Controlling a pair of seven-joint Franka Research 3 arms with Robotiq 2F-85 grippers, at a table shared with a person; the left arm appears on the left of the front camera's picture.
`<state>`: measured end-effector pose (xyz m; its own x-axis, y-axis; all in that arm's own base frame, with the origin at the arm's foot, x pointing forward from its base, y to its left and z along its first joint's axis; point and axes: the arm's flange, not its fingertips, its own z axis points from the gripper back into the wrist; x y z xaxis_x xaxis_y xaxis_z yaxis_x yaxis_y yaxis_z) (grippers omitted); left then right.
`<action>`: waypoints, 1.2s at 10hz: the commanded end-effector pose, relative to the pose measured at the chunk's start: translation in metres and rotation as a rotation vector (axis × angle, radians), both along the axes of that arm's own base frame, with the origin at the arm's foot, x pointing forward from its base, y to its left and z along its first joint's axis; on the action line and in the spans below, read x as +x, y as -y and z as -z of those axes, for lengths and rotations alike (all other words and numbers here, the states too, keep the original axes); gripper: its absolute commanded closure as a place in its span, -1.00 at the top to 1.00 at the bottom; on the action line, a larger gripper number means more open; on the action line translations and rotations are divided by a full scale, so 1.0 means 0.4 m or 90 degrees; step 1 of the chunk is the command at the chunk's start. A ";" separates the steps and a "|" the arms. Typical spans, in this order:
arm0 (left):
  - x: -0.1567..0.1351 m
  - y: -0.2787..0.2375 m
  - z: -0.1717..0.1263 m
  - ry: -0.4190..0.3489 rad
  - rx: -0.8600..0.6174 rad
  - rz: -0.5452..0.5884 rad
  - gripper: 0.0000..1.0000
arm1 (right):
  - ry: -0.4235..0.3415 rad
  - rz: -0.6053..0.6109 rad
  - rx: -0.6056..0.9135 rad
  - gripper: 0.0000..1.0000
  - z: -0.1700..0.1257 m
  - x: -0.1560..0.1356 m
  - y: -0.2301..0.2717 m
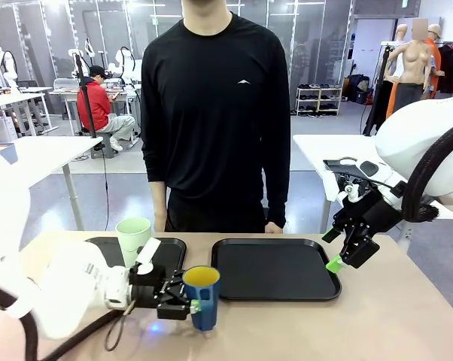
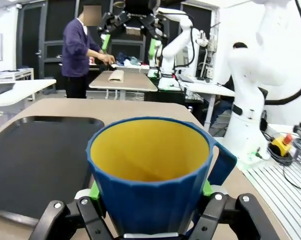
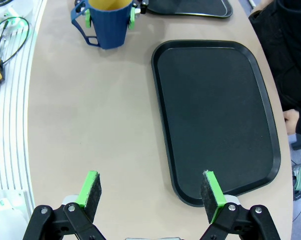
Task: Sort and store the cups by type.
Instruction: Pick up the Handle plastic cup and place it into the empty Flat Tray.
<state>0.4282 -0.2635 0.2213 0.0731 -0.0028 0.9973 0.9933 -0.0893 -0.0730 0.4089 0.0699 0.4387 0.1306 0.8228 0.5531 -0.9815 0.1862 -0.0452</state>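
The dark blue mug (image 1: 202, 295) with a yellow inside is held up off the table, and my left gripper (image 1: 187, 298) is shut on it. In the left wrist view the blue mug (image 2: 151, 175) sits between the green pads (image 2: 94, 191), its handle to the right. The pale mint-green tumbler (image 1: 133, 238) stands upright on the left black tray (image 1: 168, 250). My right gripper (image 1: 347, 256) hangs open over the right edge of the right black tray (image 1: 275, 268). From the right wrist, the open gripper (image 3: 153, 195) straddles the near corner of the right tray (image 3: 215, 115), with the blue mug (image 3: 108, 22) farther off.
A person in black stands at the table's far side, one hand (image 1: 272, 226) by the table's far edge near the right tray. Bare tabletop (image 1: 377, 316) lies to the right of the right tray and in front of it.
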 end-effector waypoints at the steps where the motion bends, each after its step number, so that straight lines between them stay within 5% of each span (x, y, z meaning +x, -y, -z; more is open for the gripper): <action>1: -0.056 0.068 0.050 0.064 0.002 -0.053 0.54 | 0.000 0.003 -0.006 1.00 -0.002 -0.007 0.000; 6: -0.004 0.201 0.039 0.112 -0.012 -0.168 0.54 | 0.000 0.003 -0.006 1.00 -0.002 -0.007 0.000; 9: 0.002 0.242 0.032 0.090 -0.008 -0.138 0.54 | 0.000 0.003 -0.006 1.00 -0.002 -0.007 0.000; 10: 0.120 0.200 -0.131 0.068 -0.011 -0.145 0.54 | 0.000 0.003 -0.006 1.00 -0.002 -0.007 0.000; 12: 0.120 0.200 -0.131 0.068 -0.011 -0.145 0.54 | 0.000 0.003 -0.006 1.00 -0.002 -0.007 0.000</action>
